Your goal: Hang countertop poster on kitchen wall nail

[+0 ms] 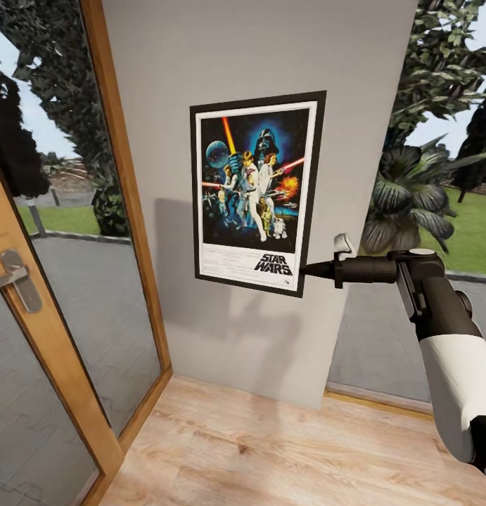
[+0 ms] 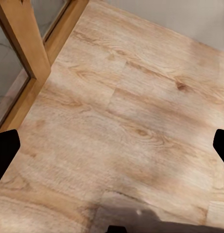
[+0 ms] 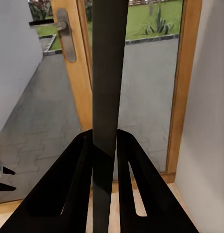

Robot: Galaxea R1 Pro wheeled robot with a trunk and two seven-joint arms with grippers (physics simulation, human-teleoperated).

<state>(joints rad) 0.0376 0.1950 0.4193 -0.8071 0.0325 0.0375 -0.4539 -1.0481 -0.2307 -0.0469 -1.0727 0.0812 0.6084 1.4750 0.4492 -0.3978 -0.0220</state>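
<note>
The right tool is pinching the poster at its lower right corner — the dark fingertips are closing on the black frame just beside the "STAR WARS" logo. From the right wrist view the grip is plain: the poster is showing edge-on as a dark upright strip, and the two black fingers are pressing against it on either side, narrow, with no gap to spare. The right arm is reaching in from the side, black at the forearm and white nearer the shoulder.

The poster itself is held out in front of the pale grey wall, upright but tilted a little, its top edge slanting. Its shadow and the arm's are falling on the wall beside and below it.

The left tool is hanging low over the light wooden floor — its two black fingertips are peeking in at opposite edges of the left wrist view, well apart, so it is standing wide and carrying nothing.

Beside the wall a glass door with a wooden frame is standing, a metal handle on the nearer leaf, and outside there are paving, grass and leafy plants.
</note>
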